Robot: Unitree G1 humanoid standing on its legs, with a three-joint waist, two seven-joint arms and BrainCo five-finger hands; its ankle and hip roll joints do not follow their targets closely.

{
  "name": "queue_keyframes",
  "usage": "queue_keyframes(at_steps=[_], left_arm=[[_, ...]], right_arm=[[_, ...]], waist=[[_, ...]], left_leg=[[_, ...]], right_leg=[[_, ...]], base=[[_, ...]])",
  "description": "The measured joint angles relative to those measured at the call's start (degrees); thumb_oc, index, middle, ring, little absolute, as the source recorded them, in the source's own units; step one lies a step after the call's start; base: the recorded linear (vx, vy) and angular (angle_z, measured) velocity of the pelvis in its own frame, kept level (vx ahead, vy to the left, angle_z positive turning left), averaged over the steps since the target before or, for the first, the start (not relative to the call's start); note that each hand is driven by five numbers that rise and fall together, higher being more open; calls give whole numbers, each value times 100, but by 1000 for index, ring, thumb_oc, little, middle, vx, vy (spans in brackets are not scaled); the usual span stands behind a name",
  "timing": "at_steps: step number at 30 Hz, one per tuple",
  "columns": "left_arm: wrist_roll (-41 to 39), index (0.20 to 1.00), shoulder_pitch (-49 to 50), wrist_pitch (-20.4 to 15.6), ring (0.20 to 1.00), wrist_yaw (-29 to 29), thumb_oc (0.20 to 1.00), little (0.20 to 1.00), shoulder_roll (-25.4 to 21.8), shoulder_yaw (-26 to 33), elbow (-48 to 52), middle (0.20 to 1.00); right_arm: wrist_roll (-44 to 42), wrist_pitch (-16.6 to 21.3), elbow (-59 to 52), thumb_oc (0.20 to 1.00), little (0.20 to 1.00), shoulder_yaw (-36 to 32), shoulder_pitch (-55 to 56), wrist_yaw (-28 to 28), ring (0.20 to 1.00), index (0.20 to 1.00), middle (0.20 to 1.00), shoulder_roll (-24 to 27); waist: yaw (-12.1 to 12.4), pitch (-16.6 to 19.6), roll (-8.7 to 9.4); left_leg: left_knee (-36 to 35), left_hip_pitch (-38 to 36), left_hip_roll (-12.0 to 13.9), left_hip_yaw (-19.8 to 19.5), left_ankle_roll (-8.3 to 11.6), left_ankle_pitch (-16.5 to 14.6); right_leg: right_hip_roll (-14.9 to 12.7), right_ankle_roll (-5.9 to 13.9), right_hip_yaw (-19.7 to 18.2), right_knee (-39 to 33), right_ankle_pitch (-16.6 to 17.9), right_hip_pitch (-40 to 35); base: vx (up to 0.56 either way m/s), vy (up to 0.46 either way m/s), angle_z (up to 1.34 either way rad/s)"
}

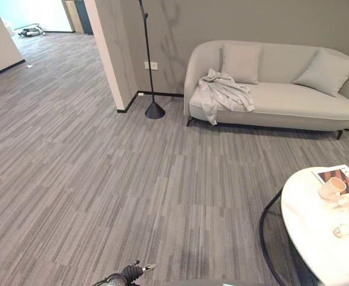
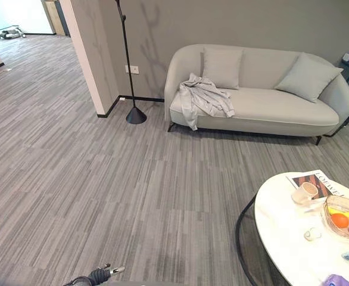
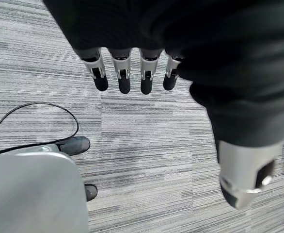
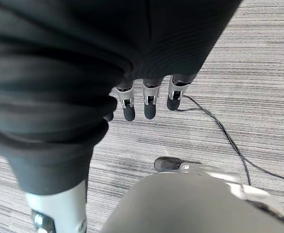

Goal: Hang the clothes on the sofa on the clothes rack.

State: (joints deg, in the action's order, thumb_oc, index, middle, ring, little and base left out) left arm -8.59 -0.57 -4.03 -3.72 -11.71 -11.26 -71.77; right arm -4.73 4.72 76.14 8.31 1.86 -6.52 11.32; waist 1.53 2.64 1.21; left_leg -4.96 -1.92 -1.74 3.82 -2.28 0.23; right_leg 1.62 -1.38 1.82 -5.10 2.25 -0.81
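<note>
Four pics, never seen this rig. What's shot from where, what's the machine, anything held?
It is a two-legged humanoid robot. Two pictures come from a stereo camera on its head: a grey garment lies on the sofa, and a black clothes rack stands by the wall. A round white table carries a cup, a magazine and a fruit bowl. The other two are wrist cameras: the left hand and the right hand hang open over carpet, holding nothing.

We record: sofa (image 1: pixel 293 98) against the back wall, garment (image 1: pixel 222 92) draped over its left seat edge, cushions (image 1: pixel 241 62) behind; clothes rack (image 1: pixel 150 65) left of the sofa; round table (image 2: pixel 293 238) nearer, at right, bearing cup (image 2: pixel 304 192), magazine (image 2: pixel 317 180), fruit bowl (image 2: pixel 344 220)
</note>
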Motion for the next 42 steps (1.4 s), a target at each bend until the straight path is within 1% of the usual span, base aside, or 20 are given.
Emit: queue_keyframes(at_steps=[5, 8, 10, 11, 12, 13, 14, 16, 17, 18, 19, 23, 26, 28, 29, 32, 35, 38, 41, 42], left_arm=[[13, 1000, 11, 1, 1000, -37, 1000, 1000, 20, 15, -7, 1000], [10, 1000, -3, 0, 1000, -53, 1000, 1000, 24, 239, 9, 1000], [-36, 1000, -215, -57, 1000, -79, 1000, 1000, -35, 409, -19, 1000], [-51, 1000, -430, -57, 1000, -71, 1000, 1000, -100, 454, -42, 1000], [-51, 1000, -377, -2, 1000, -74, 1000, 1000, -96, 441, -106, 1000], [-53, 1000, -354, 29, 1000, -69, 1000, 1000, -64, 447, -164, 1000], [-138, 1000, -346, 31, 1000, -71, 1000, 1000, -49, 455, -154, 1000], [-157, 1000, -369, -3, 1000, -68, 1000, 1000, -36, 467, -137, 1000], [-157, 1000, -388, -2, 1000, -75, 1000, 1000, -30, 468, -146, 1000], [-157, 1000, -388, -2, 1000, -75, 1000, 1000, -30, 468, -146, 1000], [-159, 1000, -454, 8, 1000, -97, 1000, 1000, 0, 469, -139, 1000], [-175, 1000, -376, 8, 1000, -97, 1000, 1000, 13, 744, -235, 1000], [-150, 1000, -346, 16, 1000, -92, 1000, 1000, 26, 906, -600, 1000], [-130, 1000, -234, 10, 1000, -89, 1000, 1000, -9, 847, -579, 1000], [-130, 1000, -169, -6, 1000, -75, 1000, 1000, -33, 865, -497, 1000], [-128, 1000, -156, -51, 1000, -81, 1000, 1000, -110, 527, -351, 1000], [-126, 1000, -207, -44, 1000, -83, 1000, 1000, -24, 381, -336, 1000], [-131, 1000, -240, -90, 1000, -59, 1000, 1000, -30, 217, -299, 1000], [-143, 1000, -128, -81, 1000, -33, 1000, 1000, -54, 217, -252, 1000], [-144, 1000, -111, -85, 1000, -32, 1000, 1000, -77, 213, -240, 1000]], right_arm=[[-46, 5, -25, 1000, 1000, 1, -2, -10, 1000, 1000, 1000, 0], [-46, 13, -24, 1000, 1000, 33, -26, -29, 1000, 1000, 1000, -30], [-47, 38, -150, 1000, 1000, 28, -132, -36, 1000, 1000, 1000, -87], [-58, 71, -181, 1000, 1000, 27, -306, -32, 1000, 1000, 1000, -25], [-104, 78, -182, 1000, 1000, 57, -416, -21, 1000, 1000, 1000, 8], [-108, 81, -181, 1000, 1000, 59, -464, -19, 1000, 1000, 1000, 18], [-107, 80, -170, 1000, 1000, 79, -497, -21, 1000, 1000, 1000, 6], [-106, 80, -46, 1000, 1000, 83, -556, -21, 1000, 1000, 1000, -17], [-107, 73, 0, 1000, 1000, 83, -602, -18, 1000, 1000, 1000, -17], [-107, 73, 0, 1000, 1000, 83, -602, -18, 1000, 1000, 1000, -17], [-108, 78, -7, 1000, 1000, 45, -696, -14, 1000, 1000, 1000, 22], [-113, 129, 7, 1000, 1000, 8, -707, -14, 1000, 1000, 1000, 9], [-105, 100, 232, 1000, 1000, 70, -648, -27, 1000, 1000, 1000, -66], [-95, 91, 241, 1000, 1000, 80, -401, -49, 1000, 1000, 1000, -59], [-98, 110, 307, 1000, 1000, 168, -354, -14, 1000, 1000, 1000, -44], [-88, 66, 205, 1000, 1000, 298, -111, -64, 1000, 1000, 1000, -167], [-92, 85, -28, 1000, 1000, 278, -193, -55, 1000, 1000, 1000, -27], [-88, 102, -170, 1000, 1000, 379, -295, -64, 1000, 1000, 1000, 37], [-90, 118, -193, 1000, 1000, 472, -323, -75, 1000, 1000, 1000, -21], [-90, 108, -196, 1000, 1000, 476, -333, -91, 1000, 1000, 1000, -32]], waist=[[26, -61, 16], [49, -223, 112], [144, -525, 398], [291, -802, 415], [321, -885, 322], [317, -933, 318], [339, -962, 210], [403, -976, 214], [432, -1010, 183], [432, -1010, 183], [512, -1219, 24], [821, -1204, 60], [839, -725, 335], [674, -476, 414], [604, -355, 386], [569, 75, 335], [380, 110, 71], [365, 141, -189], [377, 148, -383], [411, 134, -363]], left_leg=[[1, 4, 38, -6, 9, 2], [534, 314, 72, -130, 181, -104], [2281, 1298, 5, -246, 375, -204], [3891, 2223, 1, -550, 552, 42], [4185, 2439, 72, -662, 421, -84], [4081, 2444, 144, -697, 355, -131], [3389, 2417, 270, -779, 366, -148], [1513, 2232, 381, -790, 623, 56], [877, 2200, 439, -793, 759, 171], [877, 2200, 439, -793, 759, 171], [-56, 2352, 579, -807, 985, 336], [141, 2460, 634, -721, 891, 354], [616, 2121, 409, -622, 701, 410], [342, 1405, 180, -436, 160, 621], [196, 1271, 167, -325, 102, 793], [3, 867, 29, -290, -203, 598], [-2, 240, -185, -306, -615, 290], [9, -186, -162, -208, -297, 31], [6, -594, -122, -213, -117, -83], [6, -636, -140, -200, -46, -128]], right_leg=[[36, -11, -4, -2, -9, -5], [72, -48, 19, -1, -32, -26], [16, -248, 0, 116, -170, 141], [46, -403, -9, 350, -189, 260], [115, -461, -10, 278, -156, 178], [161, -472, 3, 219, -147, 132], [220, -513, 18, 139, -121, 11], [222, -514, -66, -4, -119, -30], [241, -513, -83, -6, -118, -30], [241, -513, -83, -6, -118, -30], [368, -569, -119, -5, -110, -219], [350, -586, -437, -38, -373, -643], [99, -411, -789, -4, -695, -745], [-95, -158, -720, 142, -862, -1026], [-110, -126, -652, 434, -921, -965], [-188, -95, -571, 1842, -963, -487], [-395, 61, -480, 4486, -983, 635], [-567, 142, -261, 4727, -1066, 1309], [-502, 289, 166, 3161, -1031, 1376], [-438, 219, 196, 2974, -943, 1472]], base=[[33, -90, 1], [-26, -233, 24], [-56, -169, 30], [32, -76, -4], [153, -27, -21], [262, 52, -8], [376, 92, 6], [271, 84, 10], [282, 102, 5], [205, 81, 15], [474, 205, 13], [449, 261, -46], [377, 247, -67], [393, 284, -17], [386, 292, -5], [346, 312, -10], [303, 246, 0], [326, 102, -1], [307, 26, 8], [479, 23, 20]])
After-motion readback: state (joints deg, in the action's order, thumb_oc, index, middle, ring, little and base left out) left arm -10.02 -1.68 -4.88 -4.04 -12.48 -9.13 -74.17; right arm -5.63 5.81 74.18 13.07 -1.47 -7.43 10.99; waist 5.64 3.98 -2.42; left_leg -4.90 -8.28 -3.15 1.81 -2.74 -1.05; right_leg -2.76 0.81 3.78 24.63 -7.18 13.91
